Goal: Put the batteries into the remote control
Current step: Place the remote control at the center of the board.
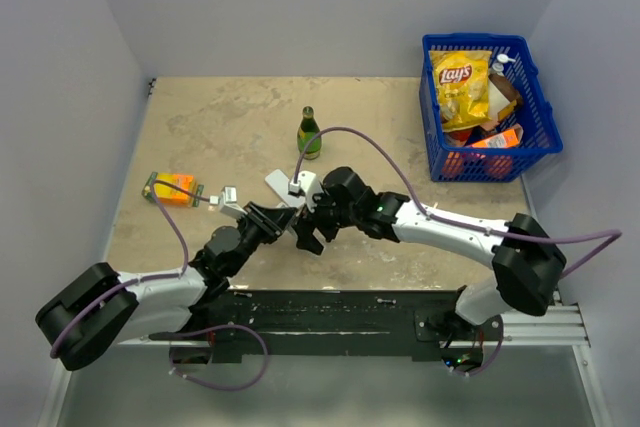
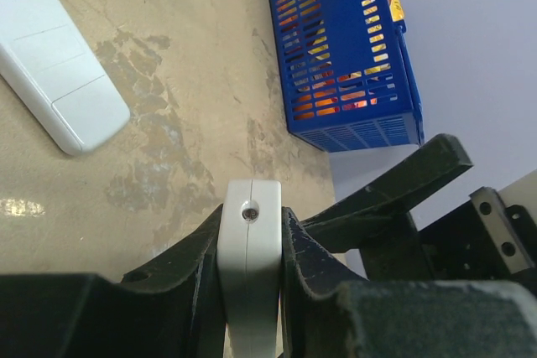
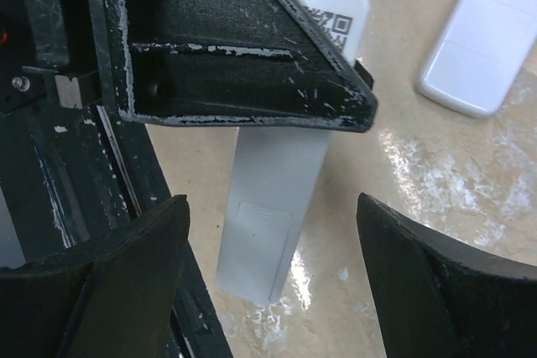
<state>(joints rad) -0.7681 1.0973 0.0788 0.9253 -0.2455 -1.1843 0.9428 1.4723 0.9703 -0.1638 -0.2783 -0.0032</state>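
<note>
My left gripper (image 2: pixel 252 224) is shut on a white remote control (image 2: pixel 249 245), seen end-on with a small screw in its end face. In the right wrist view the same remote (image 3: pixel 270 207) hangs below the left gripper's black finger (image 3: pixel 235 48), its closed battery cover facing the camera. My right gripper (image 3: pixel 270 232) is open and empty, its fingers (image 3: pixel 126 274) spread either side of the remote's lower end without touching it. In the top view both grippers meet at the table's middle: left (image 1: pixel 280 219), right (image 1: pixel 310 232). No batteries show in any view.
A second white bar (image 1: pixel 278 183) lies on the table just beyond the grippers, also in the left wrist view (image 2: pixel 50 73) and the right wrist view (image 3: pixel 482 39). A green bottle (image 1: pixel 309 134), an orange box (image 1: pixel 170 187) and a blue basket (image 1: pixel 530 147) of snacks stand around.
</note>
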